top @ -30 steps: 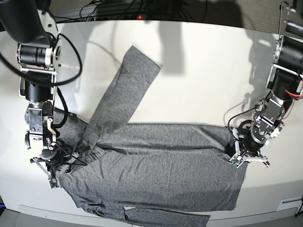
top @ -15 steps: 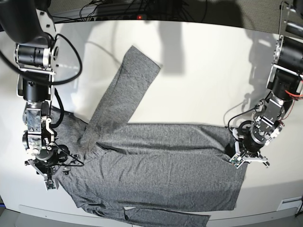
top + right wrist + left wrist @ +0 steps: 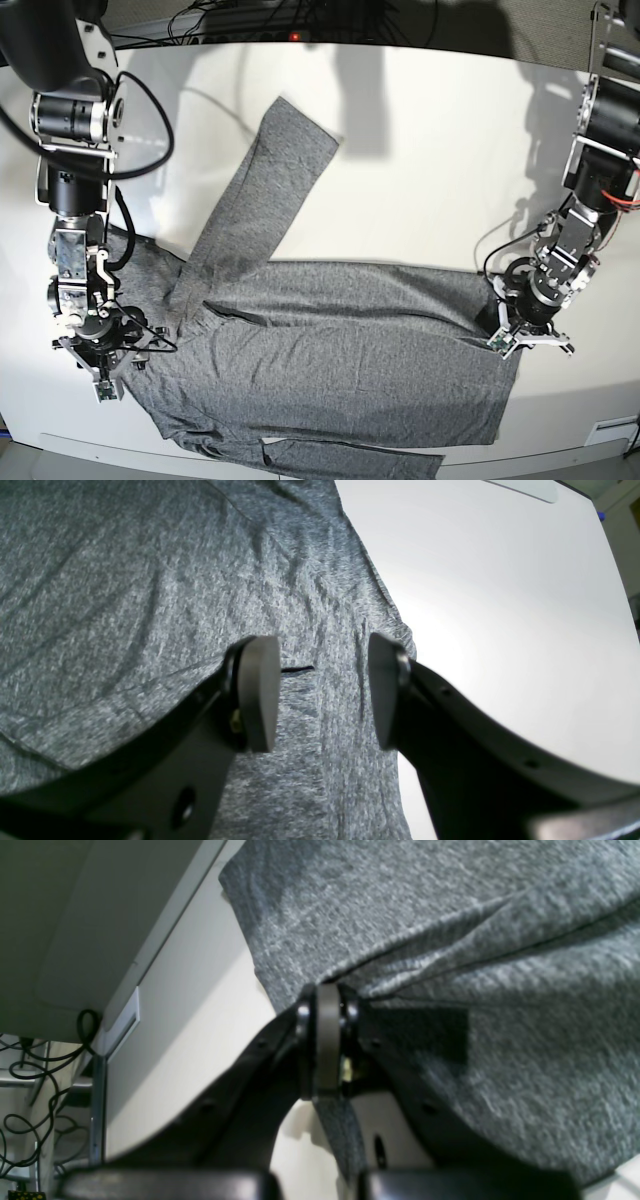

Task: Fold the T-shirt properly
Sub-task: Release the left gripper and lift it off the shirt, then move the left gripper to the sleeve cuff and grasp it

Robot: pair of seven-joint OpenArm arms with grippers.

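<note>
T-shirt (image 3: 330,370) lies spread along the bench's (image 3: 430,150) front edge. Right gripper (image 3: 320,690) has just released the hem; its jaws stand apart, empty. Left gripper (image 3: 325,1005) remains clamped on the shoulder, so regrasping likely follows.

Cloth, plastic and a smooth top

The shirt (image 3: 330,350) is mottled grey knit, matt and slightly rough; the table (image 3: 440,160) is smooth, pale, faintly glossy; the gripper fingers (image 3: 257,695) look like matt black plastic with grey pads.
</note>
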